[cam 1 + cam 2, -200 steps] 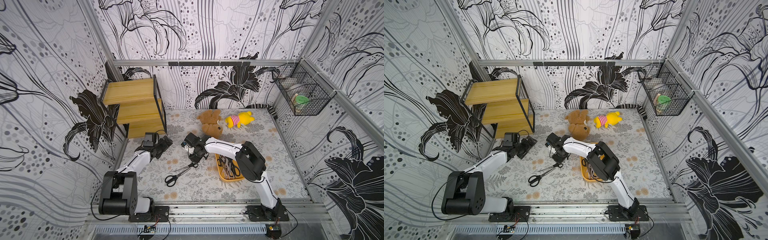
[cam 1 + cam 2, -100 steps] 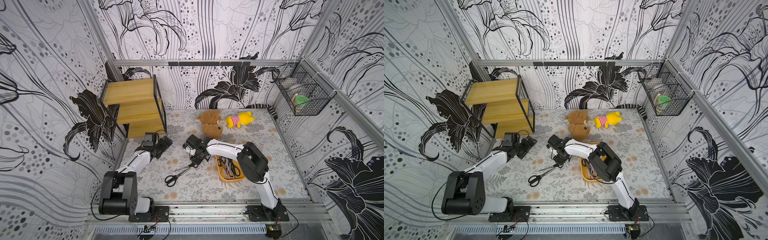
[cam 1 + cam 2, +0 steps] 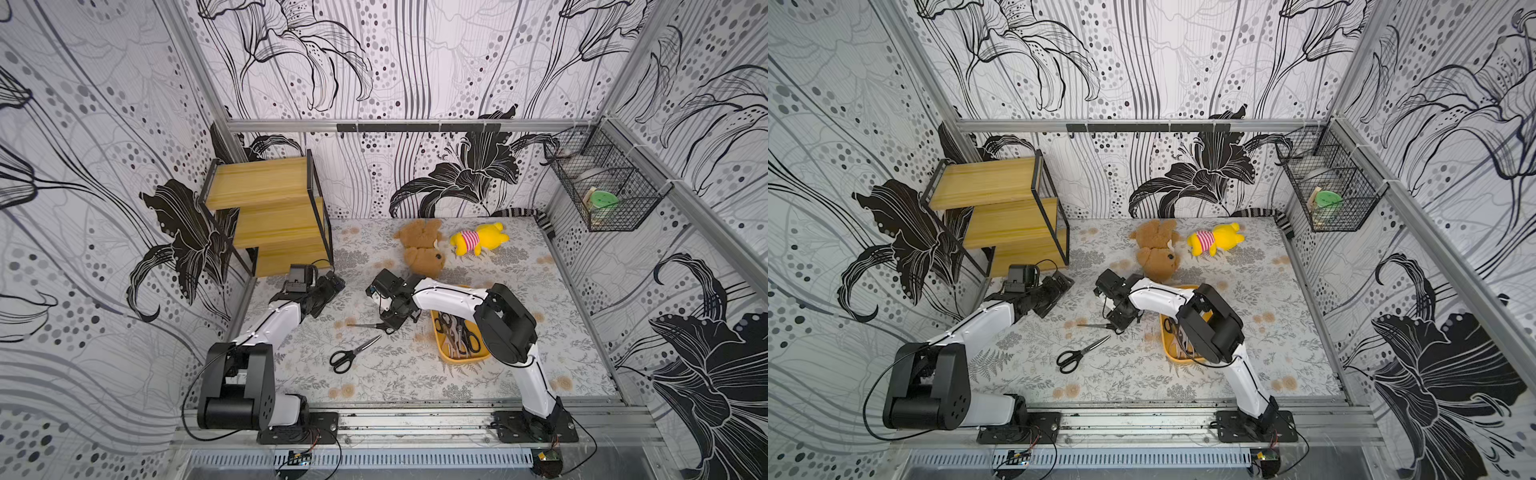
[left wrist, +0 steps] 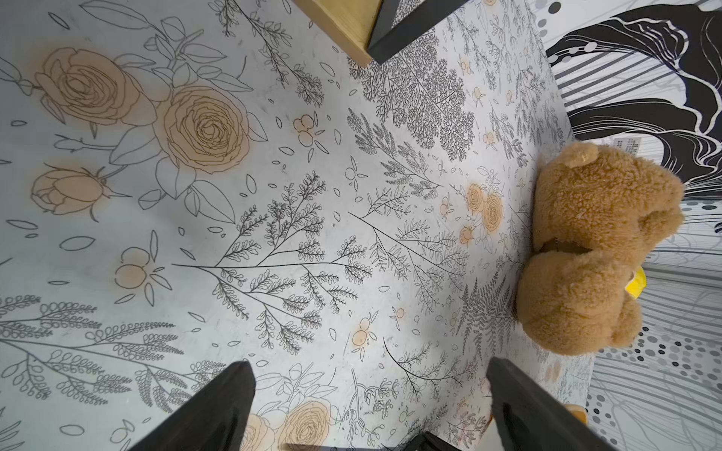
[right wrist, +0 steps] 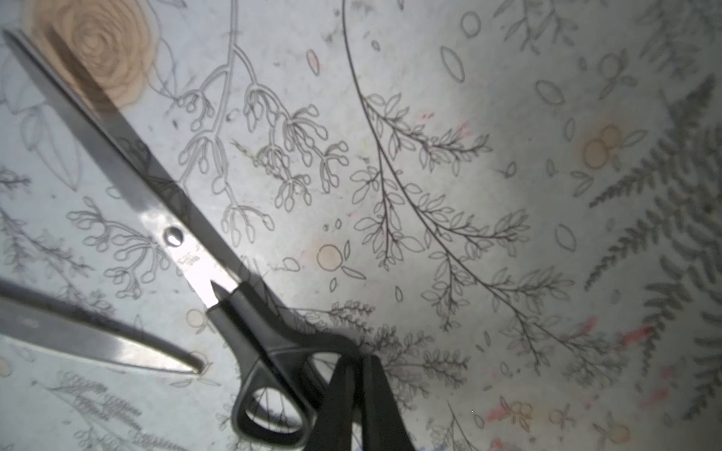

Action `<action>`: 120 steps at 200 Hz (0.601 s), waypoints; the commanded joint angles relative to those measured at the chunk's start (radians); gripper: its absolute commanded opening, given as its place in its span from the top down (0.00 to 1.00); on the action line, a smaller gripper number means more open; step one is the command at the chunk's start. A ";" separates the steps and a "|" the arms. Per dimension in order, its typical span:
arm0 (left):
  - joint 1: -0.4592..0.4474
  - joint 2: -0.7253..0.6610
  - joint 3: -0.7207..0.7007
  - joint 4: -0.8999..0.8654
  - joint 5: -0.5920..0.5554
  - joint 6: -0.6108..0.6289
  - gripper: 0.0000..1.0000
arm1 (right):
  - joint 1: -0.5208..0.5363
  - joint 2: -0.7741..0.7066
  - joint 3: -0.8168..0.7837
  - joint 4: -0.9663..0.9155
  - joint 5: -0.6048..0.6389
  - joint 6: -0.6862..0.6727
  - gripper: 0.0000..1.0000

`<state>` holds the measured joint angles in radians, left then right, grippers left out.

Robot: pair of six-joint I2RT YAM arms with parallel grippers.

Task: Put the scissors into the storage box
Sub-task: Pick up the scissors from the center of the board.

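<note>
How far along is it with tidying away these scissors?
Several scissors already lie in the storage box. The right gripper is shut on the handle of a black-handled pair. A second pair lies loose on the table; both have yet to go in.

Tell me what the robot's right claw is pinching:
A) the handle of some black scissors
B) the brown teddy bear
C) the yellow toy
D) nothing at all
A: in the right wrist view the right gripper is shut on the handle of the black-handled scissors.
</note>
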<state>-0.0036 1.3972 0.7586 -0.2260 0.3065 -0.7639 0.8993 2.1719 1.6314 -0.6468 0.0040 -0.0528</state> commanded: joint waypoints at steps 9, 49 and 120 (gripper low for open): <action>0.010 -0.005 0.031 0.000 -0.016 0.013 0.02 | 0.004 0.068 -0.034 -0.062 0.046 -0.004 0.98; 0.010 -0.009 0.018 0.009 -0.012 0.005 0.02 | 0.003 0.037 -0.027 -0.030 0.056 -0.002 1.00; 0.010 -0.012 0.019 0.010 -0.003 0.005 0.02 | -0.035 -0.143 -0.028 0.026 0.061 0.217 1.00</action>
<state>-0.0036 1.3972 0.7628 -0.2321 0.3073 -0.7647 0.8856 2.1445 1.6276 -0.6407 0.0242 0.0544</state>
